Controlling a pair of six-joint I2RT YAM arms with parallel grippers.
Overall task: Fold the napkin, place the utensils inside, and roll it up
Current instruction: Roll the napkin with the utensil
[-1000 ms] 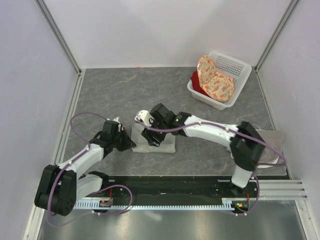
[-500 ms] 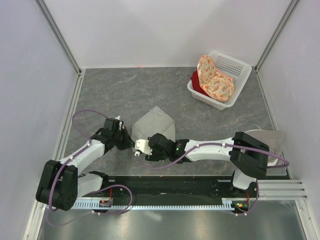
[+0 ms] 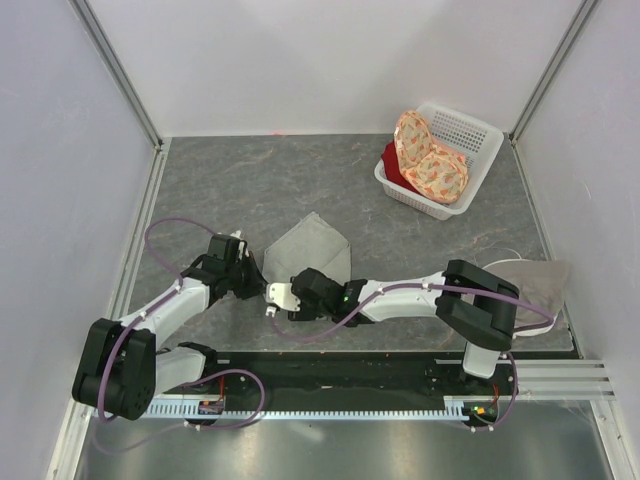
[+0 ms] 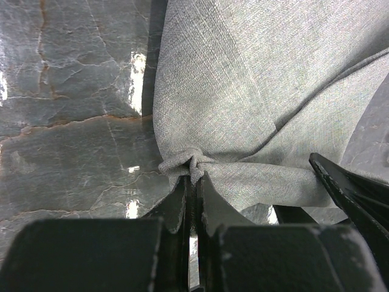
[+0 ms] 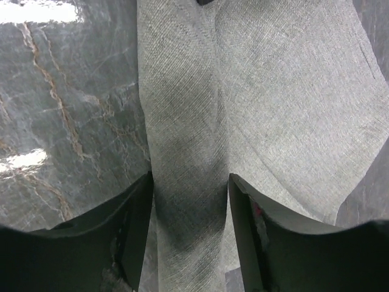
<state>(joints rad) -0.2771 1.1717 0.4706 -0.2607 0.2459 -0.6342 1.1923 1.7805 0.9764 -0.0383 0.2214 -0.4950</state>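
Pinching a bunched-up corner of the napkin (image 4: pixel 255 91), the left gripper (image 4: pixel 193 182) has its jaws pressed tight together on the cloth. The napkin lies on the dark grey table (image 3: pixel 220 180), near the front, between the two grippers. It is not flat. One pointy flap reaches toward the back, and a thick fold runs along the near edge. The right gripper (image 5: pixel 189 179) sits low over that fold with its jaws spread wide, one on each side.

I think this is the folding step. To do it well, the left side should hold tight without tugging. The right side should close on the top layer only, then carry it over slowly so the edges line up.

I cannot tell if the right fingers touch the cloth. The right arm covers the napkin's near edge from above. No fork shows in any view. Far right, a white basket (image 3: pixel 478 130) holds orange flowery cloths (image 3: pixel 430 160), and a pale cloth (image 3: pixel 545 275) is partly hidden under the arm.
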